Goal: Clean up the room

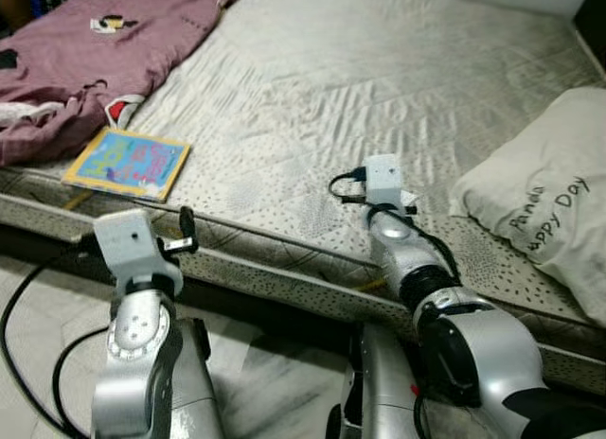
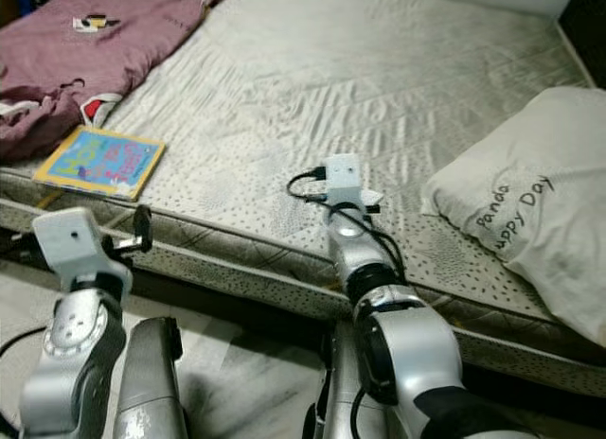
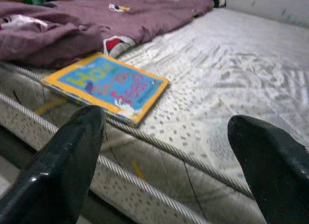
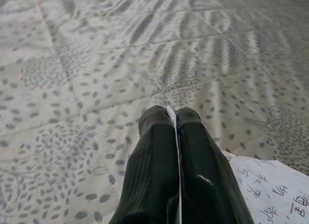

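Note:
My right gripper point(image 4: 170, 113) rests low over the spotted mattress point(image 1: 379, 79), shut on the thin edge of a white paper point(image 4: 270, 188) with printed characters. The paper's corner point(image 1: 409, 195) peeks out beside the right wrist camera. My left gripper point(image 3: 166, 120) hangs open in front of the mattress edge with nothing between its fingers. Just beyond it, a colourful yellow-bordered book point(image 1: 128, 163) lies flat near the mattress's front left corner. A crumpled purple blanket point(image 1: 85, 61) lies behind the book.
A white pillow point(image 1: 549, 212) with writing sits at the right of the mattress. The mattress's piped edge point(image 1: 284, 259) runs across in front of me, with pale tiled floor point(image 1: 38, 297) and a black cable below. The middle of the mattress is bare.

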### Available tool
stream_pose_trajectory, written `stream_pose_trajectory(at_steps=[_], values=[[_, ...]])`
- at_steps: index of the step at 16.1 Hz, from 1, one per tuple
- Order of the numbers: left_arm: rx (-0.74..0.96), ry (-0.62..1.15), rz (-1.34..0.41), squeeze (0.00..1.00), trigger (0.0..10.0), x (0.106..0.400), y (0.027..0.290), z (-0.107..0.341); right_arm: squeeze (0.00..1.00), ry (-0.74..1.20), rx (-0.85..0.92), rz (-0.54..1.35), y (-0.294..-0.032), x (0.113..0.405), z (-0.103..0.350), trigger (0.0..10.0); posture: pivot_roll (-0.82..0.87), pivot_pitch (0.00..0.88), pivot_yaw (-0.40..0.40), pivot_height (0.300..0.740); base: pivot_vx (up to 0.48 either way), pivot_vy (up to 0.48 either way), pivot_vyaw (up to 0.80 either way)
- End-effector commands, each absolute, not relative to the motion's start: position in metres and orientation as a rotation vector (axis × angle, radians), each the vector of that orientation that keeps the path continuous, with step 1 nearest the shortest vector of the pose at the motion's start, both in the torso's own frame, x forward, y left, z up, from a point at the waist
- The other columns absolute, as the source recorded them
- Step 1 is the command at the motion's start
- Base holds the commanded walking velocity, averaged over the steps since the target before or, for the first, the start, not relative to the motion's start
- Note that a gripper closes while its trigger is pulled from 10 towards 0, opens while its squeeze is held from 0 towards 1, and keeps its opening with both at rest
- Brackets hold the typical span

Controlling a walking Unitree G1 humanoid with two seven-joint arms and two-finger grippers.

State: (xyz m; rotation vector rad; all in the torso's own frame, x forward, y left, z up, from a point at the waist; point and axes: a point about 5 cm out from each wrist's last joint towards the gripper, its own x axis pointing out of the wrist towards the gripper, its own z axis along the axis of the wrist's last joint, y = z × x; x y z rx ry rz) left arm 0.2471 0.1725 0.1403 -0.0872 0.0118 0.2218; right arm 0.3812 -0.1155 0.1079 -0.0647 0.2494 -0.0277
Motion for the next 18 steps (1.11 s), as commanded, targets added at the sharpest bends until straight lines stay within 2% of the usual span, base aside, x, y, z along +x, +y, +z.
stream_pose_trajectory(at_steps=[1,5,7,11,12,13,15,18], values=[[-0.086,-0.001,0.212,0.0,10.0,0.253,0.175,0.139,0.0,0.243,-0.026,-0.037,-0.121,0.385,0.115,0.0,0.09,0.0,-0.082,0.516,0.0,0.0,0.0],[-0.073,-0.046,0.2,0.0,10.0,0.274,0.179,0.143,0.0,0.23,0.111,-0.054,-0.136,0.385,0.115,0.0,0.06,0.0,-0.063,0.516,0.0,0.0,0.0],[-0.066,-0.094,0.192,0.0,10.0,0.291,0.181,0.148,0.0,0.151,0.289,0.004,-0.135,0.387,0.126,0.0,0.03,0.0,-0.037,0.516,0.0,0.0,0.0],[-0.052,-0.114,0.202,0.0,10.0,0.294,0.187,0.14,0.0,0.008,0.29,0.102,-0.135,0.372,0.126,0.0,0.0,0.0,-0.002,0.516,0.0,0.0,0.0],[-0.046,-0.107,0.211,0.0,10.0,0.293,0.189,0.136,0.0,-0.016,0.278,0.116,-0.137,0.366,0.125,0.8,-0.01,0.0,0.001,0.516,0.0,0.0,0.0],[-0.04,-0.107,0.214,0.0,10.0,0.292,0.191,0.134,0.0,-0.04,0.27,0.125,-0.138,0.362,0.126,10.0,-0.02,0.0,0.004,0.516,0.0,0.0,0.0],[-0.006,-0.127,0.228,0.0,10.0,0.291,0.199,0.134,0.0,-0.113,0.293,0.156,-0.14,0.356,0.137,10.0,-0.02,0.0,0.009,0.516,0.0,0.0,0.0],[0.02,-0.116,0.217,0.0,10.0,0.278,0.205,0.127,0.0,-0.182,0.308,0.193,-0.144,0.341,0.148,10.0,-0.02,0.0,0.019,0.551,0.0,0.0,0.0]])
